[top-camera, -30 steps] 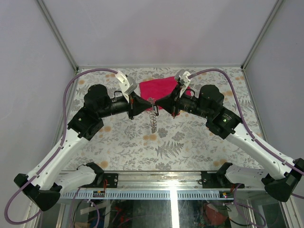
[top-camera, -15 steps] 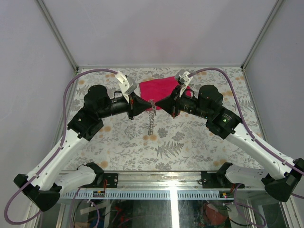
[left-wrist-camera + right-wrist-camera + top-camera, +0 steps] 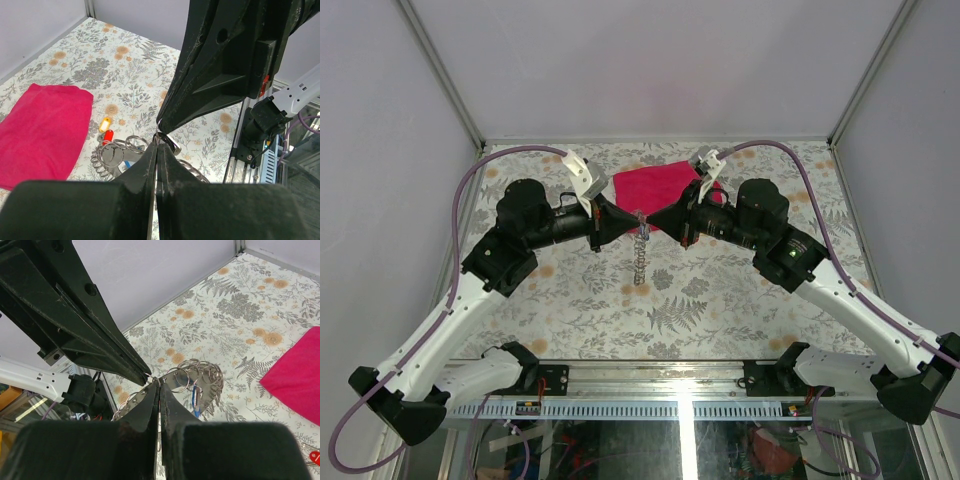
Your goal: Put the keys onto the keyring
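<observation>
"Where has the shiny silver coiled-wire keyring (image 3: 638, 217) got to?"

"It is up in the air over the middle of the floral-printed table (image 3: 570, 300), right where the two black arms meet nose to nose. A string of smaller silver rings (image 3: 640, 262) hangs down from it toward the table top."

"And the pincers, are they apart?"

"No, both are pressed together. The left gripper (image 3: 156, 148) has its two black fingers closed to a thin slit, and the ring's wire runs in at their tips. The right gripper (image 3: 159, 390) looks the same from its own camera: fingers tight together, nipping the keyring's edge. The two tips all but touch each other."

"Anything on those rings?"

"From the left wrist I see a small red piece (image 3: 107, 136) and a small yellow one (image 3: 104, 123) just beside the loops. From the right wrist a thin blue piece (image 3: 195, 397) shows under them. I cannot tell if any of them is a key, or how they are attached."

"What else is on the table?"

"A magenta cloth (image 3: 655, 185) lies flat toward the far side, behind the grippers."
</observation>
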Available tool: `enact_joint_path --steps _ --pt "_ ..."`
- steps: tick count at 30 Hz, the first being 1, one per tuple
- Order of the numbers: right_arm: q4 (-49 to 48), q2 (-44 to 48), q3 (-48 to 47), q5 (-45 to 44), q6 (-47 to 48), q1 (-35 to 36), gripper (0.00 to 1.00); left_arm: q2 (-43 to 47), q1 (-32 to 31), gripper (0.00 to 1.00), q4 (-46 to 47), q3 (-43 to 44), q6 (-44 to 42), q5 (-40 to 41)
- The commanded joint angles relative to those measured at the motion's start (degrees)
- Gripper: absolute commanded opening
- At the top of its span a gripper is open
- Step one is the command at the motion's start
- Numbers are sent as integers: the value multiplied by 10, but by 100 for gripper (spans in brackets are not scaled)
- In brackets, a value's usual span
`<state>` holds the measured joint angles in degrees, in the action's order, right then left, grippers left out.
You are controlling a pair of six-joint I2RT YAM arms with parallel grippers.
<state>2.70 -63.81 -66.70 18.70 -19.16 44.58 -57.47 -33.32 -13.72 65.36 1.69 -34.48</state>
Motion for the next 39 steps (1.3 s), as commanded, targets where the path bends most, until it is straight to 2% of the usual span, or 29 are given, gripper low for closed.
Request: enact_joint_path --steps 1,26,39 --pt "9 -6 -10 -18 -14 -2 0 23 2 0 52 3 0 6" --pt "-67 -17 20 36 -64 -2 0 22 2 0 57 -2 -1 -5" --pt "-47 -8 24 -2 -75 -2 0 30 1 0 56 -4 -2 -3"
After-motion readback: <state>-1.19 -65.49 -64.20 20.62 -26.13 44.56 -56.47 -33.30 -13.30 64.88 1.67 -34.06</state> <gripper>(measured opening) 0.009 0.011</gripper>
